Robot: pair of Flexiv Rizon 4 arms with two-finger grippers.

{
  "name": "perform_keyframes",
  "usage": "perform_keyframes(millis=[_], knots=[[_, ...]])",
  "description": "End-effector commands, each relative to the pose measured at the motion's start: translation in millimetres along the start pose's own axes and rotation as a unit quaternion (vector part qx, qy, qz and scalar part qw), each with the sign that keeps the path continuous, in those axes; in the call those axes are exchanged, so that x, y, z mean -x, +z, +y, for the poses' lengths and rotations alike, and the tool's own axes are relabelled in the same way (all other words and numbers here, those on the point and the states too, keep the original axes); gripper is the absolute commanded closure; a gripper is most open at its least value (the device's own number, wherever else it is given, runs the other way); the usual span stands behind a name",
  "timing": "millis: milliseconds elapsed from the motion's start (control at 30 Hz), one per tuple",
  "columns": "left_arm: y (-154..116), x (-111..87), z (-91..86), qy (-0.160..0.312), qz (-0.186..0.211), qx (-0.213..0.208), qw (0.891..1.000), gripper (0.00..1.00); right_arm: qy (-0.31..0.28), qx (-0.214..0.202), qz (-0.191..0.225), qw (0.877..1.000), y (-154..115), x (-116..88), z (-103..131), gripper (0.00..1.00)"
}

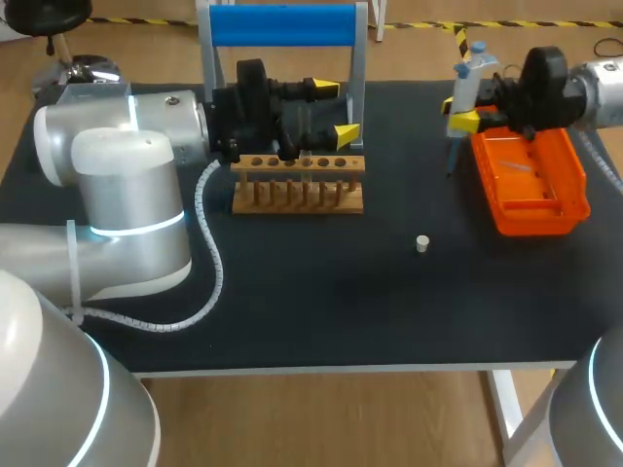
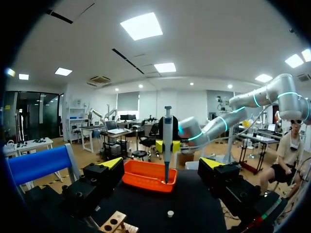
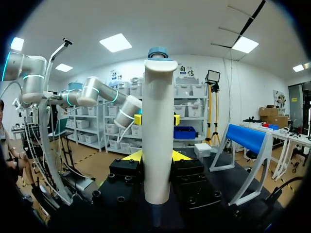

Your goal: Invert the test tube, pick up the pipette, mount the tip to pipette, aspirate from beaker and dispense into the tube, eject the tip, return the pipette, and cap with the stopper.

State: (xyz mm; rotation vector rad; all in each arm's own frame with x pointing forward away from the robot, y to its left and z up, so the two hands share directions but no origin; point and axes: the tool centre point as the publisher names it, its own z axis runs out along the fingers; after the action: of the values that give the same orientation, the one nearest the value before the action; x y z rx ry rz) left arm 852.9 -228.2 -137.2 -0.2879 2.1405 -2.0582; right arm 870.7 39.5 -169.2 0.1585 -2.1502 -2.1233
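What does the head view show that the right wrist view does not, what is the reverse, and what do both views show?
Only the head view: the wooden test tube rack, the orange plastic tray and the small white stopper. Only the right wrist view: from close by, both fingers of the right gripper pressing the white pipette with a blue top from two sides. Both: this pipette in the right gripper, the grey stand with a blue bar and the black table.

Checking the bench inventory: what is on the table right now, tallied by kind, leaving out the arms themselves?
pipette: 1 (held in the right claw)
orange tray: 1
wooden tube rack: 1
white stopper: 1
blue-barred stand: 1
clear test tube: 1 (in the rack)
box: 1
Total: at least 7
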Motion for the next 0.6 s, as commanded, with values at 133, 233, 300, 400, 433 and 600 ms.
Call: perform_keyframes(millis=[133, 233, 300, 400, 433, 600], knots=[[2, -0.9, 0.9, 0.0, -0.003, -0.001, 1.0, 0.0, -0.001, 0.005, -0.035, 0.999, 31, -4, -4, 1.0], [2, -0.9, 0.9, 0.0, -0.003, -0.001, 1.0, 0.0, -0.001, 0.008, -0.03, 1.0, 43, -4, -6, 1.0], [2, -0.9, 0.9, 0.0, -0.003, -0.001, 1.0, 0.0, -0.001, 0.007, -0.027, 1.0, 51, -6, -8, 1.0], [2, -0.9, 0.9, 0.0, -0.003, -0.001, 1.0, 0.0, -0.001, 0.008, -0.019, 1.0, 65, -7, -10, 1.0], [2, -0.9, 0.9, 0.0, -0.003, -0.001, 1.0, 0.0, 0.001, 0.01, -0.013, 1.0, 69, -8, -11, 1.0], [2, -0.9, 0.9, 0.0, -0.003, -0.001, 1.0, 0.0, 0.002, 0.009, -0.001, 1.0, 90, -9, -12, 1.0]])
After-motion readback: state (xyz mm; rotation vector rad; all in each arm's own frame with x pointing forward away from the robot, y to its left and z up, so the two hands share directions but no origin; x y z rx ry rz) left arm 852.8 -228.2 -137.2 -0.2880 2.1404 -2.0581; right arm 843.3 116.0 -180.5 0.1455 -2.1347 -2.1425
